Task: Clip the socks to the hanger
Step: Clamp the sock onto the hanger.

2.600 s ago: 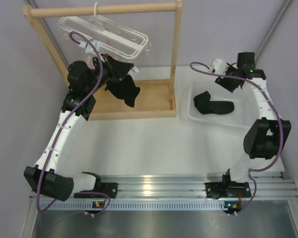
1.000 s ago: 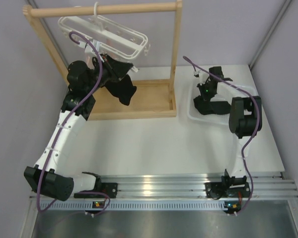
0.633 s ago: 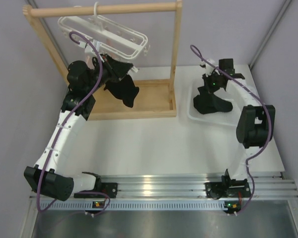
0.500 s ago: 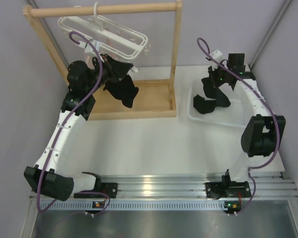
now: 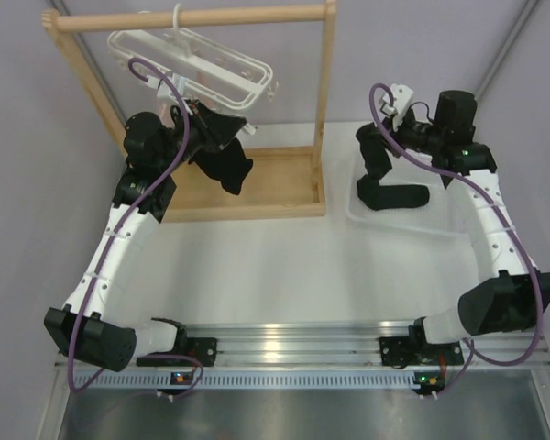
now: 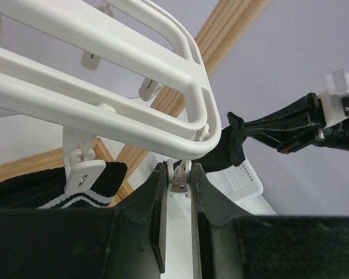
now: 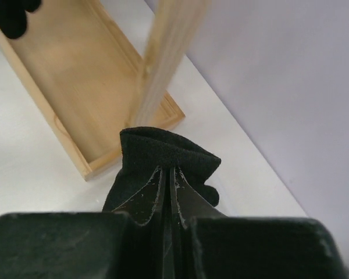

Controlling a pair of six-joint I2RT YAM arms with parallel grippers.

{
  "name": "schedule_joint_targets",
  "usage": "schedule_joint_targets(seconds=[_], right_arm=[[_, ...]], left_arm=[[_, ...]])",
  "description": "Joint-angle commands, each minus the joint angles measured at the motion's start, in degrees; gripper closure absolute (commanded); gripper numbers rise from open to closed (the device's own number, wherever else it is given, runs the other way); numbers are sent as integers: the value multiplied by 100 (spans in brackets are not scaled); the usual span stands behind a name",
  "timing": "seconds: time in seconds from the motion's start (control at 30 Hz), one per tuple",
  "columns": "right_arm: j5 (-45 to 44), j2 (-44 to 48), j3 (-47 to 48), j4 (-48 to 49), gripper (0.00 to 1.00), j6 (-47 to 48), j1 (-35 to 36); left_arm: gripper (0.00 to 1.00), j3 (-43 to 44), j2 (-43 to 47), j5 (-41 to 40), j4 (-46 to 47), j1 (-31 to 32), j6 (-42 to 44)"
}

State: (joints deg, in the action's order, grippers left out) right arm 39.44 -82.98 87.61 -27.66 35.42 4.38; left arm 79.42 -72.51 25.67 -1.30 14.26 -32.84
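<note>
The white hanger (image 5: 197, 60) hangs by its hook from the wooden rod. One black sock (image 5: 225, 167) dangles from a hanger clip (image 6: 81, 168); its striped cuff (image 6: 75, 189) shows in the left wrist view. My left gripper (image 5: 222, 126) (image 6: 177, 171) is just under the hanger frame (image 6: 104, 87), shut on a small white clip (image 6: 180, 177). My right gripper (image 5: 388, 137) (image 7: 167, 171) is shut on a second black sock (image 5: 374, 154) (image 7: 163, 151), held in the air over the bin's left end.
The wooden rack's rod (image 5: 192, 18), right post (image 5: 324, 101) (image 7: 168, 52) and base tray (image 5: 266, 183) (image 7: 75, 87) stand between the two arms. A white plastic bin (image 5: 445, 220) sits at the right. Grey walls close in behind and on both sides.
My right gripper dipped into the bin, shut on a sock and rose with it. The left arm held still; its hanging sock swayed slightly.
</note>
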Motion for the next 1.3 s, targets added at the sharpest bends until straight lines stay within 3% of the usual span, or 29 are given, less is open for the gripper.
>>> schedule_joint_targets(seconds=[0.0, 0.27, 0.53, 0.8, 1.27], right_arm=[[617, 326, 10, 603, 100, -8, 448], [416, 90, 89, 1674, 100, -562, 1802], [178, -534, 669, 2010, 100, -545, 2839], [-252, -728, 713, 2493, 100, -351, 3279], [-525, -834, 827, 2687, 100, -132, 3438]], left_arm=[[100, 188, 158, 113, 200, -37, 23], [100, 162, 167, 245, 271, -37, -91], [100, 100, 193, 359, 297, -37, -152], [100, 83, 211, 404, 236, -37, -153], [100, 65, 185, 448, 183, -37, -153]])
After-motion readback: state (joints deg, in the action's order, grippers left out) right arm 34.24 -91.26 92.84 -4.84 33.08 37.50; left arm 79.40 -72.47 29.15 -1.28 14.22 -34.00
